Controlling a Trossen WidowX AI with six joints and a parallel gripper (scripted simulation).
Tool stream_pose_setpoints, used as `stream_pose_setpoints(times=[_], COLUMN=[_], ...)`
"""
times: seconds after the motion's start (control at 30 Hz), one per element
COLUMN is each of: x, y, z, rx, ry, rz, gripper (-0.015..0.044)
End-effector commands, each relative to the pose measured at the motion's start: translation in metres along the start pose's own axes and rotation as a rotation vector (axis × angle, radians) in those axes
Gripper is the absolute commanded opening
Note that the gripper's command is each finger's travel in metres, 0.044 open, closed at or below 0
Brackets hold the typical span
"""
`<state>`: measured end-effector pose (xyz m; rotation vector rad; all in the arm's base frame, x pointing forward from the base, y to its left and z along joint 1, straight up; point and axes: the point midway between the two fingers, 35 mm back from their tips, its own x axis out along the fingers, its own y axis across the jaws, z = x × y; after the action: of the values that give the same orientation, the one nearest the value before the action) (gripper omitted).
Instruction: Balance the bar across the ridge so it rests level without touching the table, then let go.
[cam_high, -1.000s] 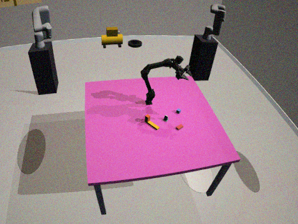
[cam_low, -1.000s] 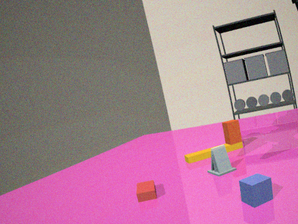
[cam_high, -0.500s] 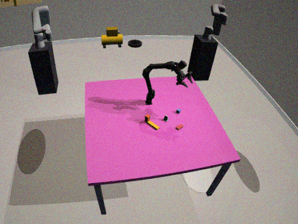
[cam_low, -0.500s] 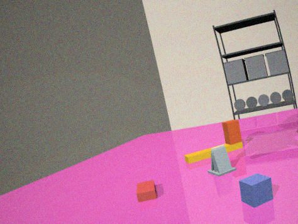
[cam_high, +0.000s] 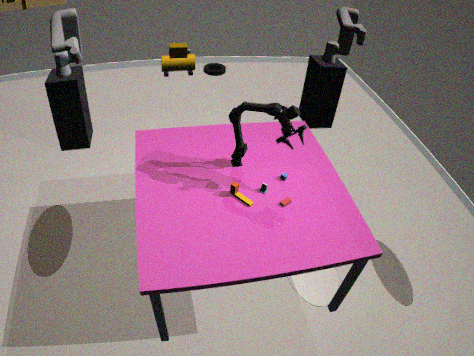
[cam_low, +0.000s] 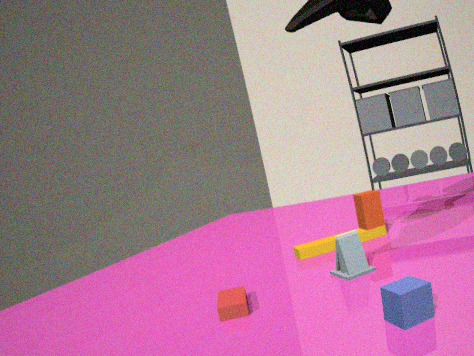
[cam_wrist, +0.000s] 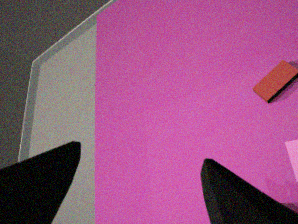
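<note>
The yellow bar (cam_high: 244, 200) (cam_low: 315, 247) lies low on the pink table, with an upright orange block (cam_high: 235, 188) (cam_low: 369, 210) at one end, seemingly on top of it. The pale grey ridge (cam_high: 264, 188) (cam_low: 353, 256), a wedge on a thin base plate, stands on the table beside the bar and apart from it; nothing rests on its top. My gripper (cam_high: 297, 145) (cam_wrist: 142, 158) is open and empty, high above the table and away from the bar and ridge. Only part of it shows at the top of the exterior view. The wrist view shows neither bar nor ridge.
A blue cube (cam_high: 284, 176) (cam_low: 407, 302) sits near the ridge. A flat red block (cam_high: 285, 202) (cam_low: 233, 304) (cam_wrist: 275, 81) lies on the pink table (cam_high: 190, 250) (cam_low: 150, 320) (cam_wrist: 150, 100). Two grey arms on black pedestals stand beyond the table.
</note>
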<state>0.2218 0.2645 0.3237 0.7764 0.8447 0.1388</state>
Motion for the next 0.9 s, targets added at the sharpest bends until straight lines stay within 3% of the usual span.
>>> stream_pose_setpoints(times=[0.0,0.87], x=[0.01,0.057], y=[-0.011,-0.101], z=[0.013,0.091], rx=[-0.082,-0.545], ry=[-0.004,0.122], rz=[-0.052,-0.397], gripper=[0.0315,0.0315])
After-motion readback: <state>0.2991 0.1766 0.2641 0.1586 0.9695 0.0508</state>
